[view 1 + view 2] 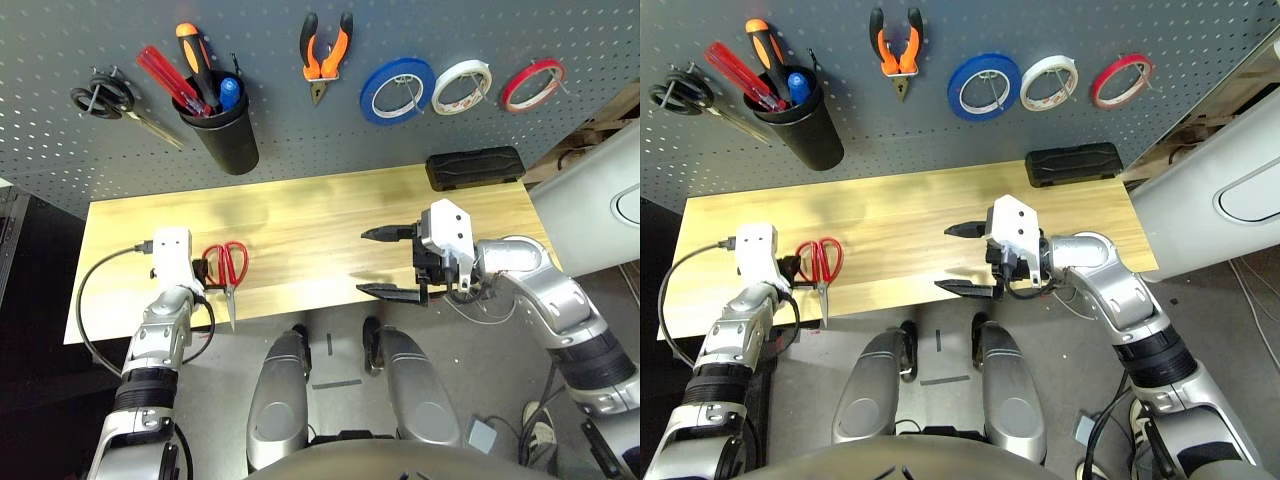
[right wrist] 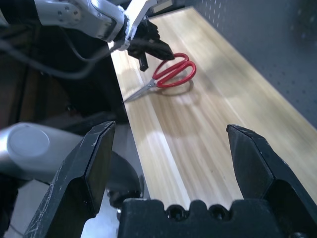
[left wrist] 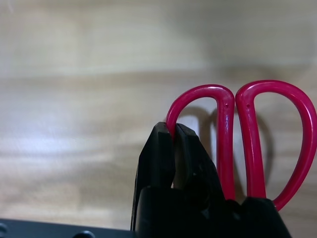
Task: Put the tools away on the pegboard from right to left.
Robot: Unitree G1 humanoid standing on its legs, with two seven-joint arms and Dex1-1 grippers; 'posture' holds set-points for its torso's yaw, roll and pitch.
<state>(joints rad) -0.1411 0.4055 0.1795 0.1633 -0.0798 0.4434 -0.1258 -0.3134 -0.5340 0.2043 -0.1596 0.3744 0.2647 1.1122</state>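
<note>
Red-handled scissors (image 1: 229,270) lie near the table (image 1: 330,215) front-left edge, blades poking past it. The left gripper (image 3: 173,148) pinches one handle loop, a thin grip, so they could swivel or slip on lifting. Right gripper (image 1: 390,262) hangs spread, empty.

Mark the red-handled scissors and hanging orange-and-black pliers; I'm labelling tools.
red-handled scissors (image 1: 231,264), left eye view, on the handle loops.
orange-and-black pliers (image 1: 326,55), left eye view, on the handles.
</note>
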